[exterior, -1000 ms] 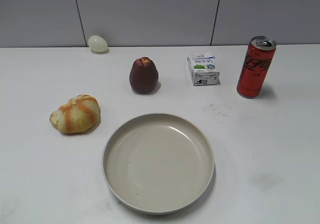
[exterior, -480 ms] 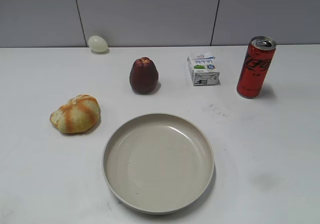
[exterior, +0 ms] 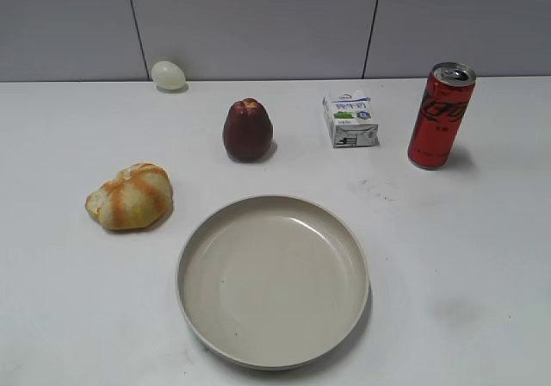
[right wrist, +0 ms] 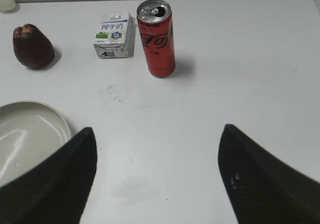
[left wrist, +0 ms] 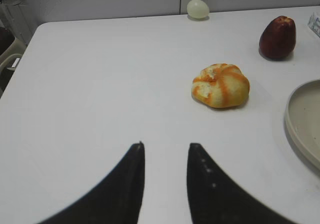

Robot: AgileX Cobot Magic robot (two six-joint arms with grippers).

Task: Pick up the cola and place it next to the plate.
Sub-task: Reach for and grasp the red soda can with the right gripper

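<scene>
The cola [exterior: 441, 115] is a tall slim red can with a silver top, upright at the back right of the table; it also shows in the right wrist view [right wrist: 157, 38]. The plate [exterior: 355, 257] is a wide beige dish at the front centre; its rim shows in the right wrist view [right wrist: 52, 115] and the left wrist view [left wrist: 292, 129]. My right gripper [right wrist: 157, 134] is wide open and empty, well short of the cola. My left gripper [left wrist: 166, 146] is open and empty, over bare table left of the plate. Neither gripper shows in the exterior view.
A small white milk carton [exterior: 349, 119] stands left of the cola. A dark red fruit [exterior: 248, 130] sits behind the plate, an orange-striped bread roll [exterior: 131, 196] to its left, and a pale egg [exterior: 169, 75] by the back wall. The table's left edge [left wrist: 22, 54] shows in the left wrist view.
</scene>
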